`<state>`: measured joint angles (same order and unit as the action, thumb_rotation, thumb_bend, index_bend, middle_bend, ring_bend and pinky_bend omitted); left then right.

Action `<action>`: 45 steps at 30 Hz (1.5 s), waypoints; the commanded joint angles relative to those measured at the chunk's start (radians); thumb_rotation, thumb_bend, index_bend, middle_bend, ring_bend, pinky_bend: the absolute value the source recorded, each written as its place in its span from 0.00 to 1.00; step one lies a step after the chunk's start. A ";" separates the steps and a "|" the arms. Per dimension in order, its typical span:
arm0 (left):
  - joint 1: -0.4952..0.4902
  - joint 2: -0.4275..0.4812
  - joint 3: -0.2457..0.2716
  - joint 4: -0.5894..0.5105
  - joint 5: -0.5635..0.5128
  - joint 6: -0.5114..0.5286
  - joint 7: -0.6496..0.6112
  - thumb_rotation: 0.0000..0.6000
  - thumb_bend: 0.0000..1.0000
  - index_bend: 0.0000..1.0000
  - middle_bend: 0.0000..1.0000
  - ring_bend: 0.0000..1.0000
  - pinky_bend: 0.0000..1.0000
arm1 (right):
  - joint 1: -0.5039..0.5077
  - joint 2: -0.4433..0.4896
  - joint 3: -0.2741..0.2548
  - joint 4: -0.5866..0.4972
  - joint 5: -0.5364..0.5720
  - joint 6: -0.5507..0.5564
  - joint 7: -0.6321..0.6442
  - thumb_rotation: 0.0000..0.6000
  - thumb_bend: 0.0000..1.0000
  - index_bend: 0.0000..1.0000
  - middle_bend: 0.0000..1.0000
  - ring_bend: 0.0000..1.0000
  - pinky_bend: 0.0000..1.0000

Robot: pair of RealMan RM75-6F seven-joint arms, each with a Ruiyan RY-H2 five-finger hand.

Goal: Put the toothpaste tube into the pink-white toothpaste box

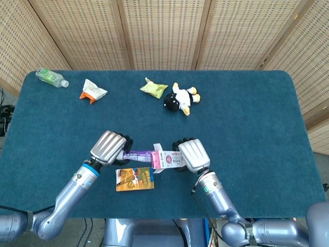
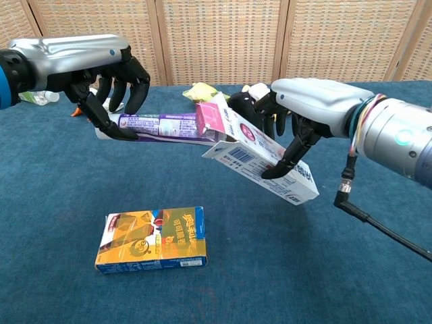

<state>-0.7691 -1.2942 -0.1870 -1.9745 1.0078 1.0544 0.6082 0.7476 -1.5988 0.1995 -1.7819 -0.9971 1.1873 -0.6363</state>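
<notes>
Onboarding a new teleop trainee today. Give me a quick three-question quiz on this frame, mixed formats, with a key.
1. True or false: the toothpaste tube is lying on the table.
2. Which hand holds the pink-white toothpaste box? A) left hand B) right hand C) neither
3. Fill in: the box lying flat on the table nearest the robot is mostly ____ in colour.

Key
1. False. The left hand holds it in the air, its far end at the box's open flaps.
2. B. The right hand grips it, tilted, above the table.
3. Orange: the orange box lies below the two hands.
</notes>
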 commanded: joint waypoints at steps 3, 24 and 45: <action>-0.030 0.062 -0.001 -0.065 -0.076 -0.014 0.056 1.00 0.31 0.79 0.69 0.58 0.60 | 0.000 -0.004 -0.002 0.001 0.000 0.001 0.000 1.00 0.00 0.58 0.51 0.42 0.45; -0.193 0.207 -0.014 -0.255 -0.407 -0.020 0.161 1.00 0.32 0.80 0.69 0.59 0.61 | 0.002 -0.025 -0.010 -0.003 -0.008 0.000 -0.005 1.00 0.00 0.58 0.51 0.42 0.45; -0.266 0.132 0.011 -0.240 -0.430 0.059 0.143 1.00 0.32 0.80 0.69 0.60 0.61 | 0.002 -0.032 -0.012 -0.012 -0.022 0.002 -0.009 1.00 0.00 0.58 0.51 0.42 0.45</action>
<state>-1.0356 -1.1493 -0.1777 -2.2204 0.5657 1.1059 0.7600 0.7499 -1.6306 0.1874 -1.7935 -1.0194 1.1895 -0.6456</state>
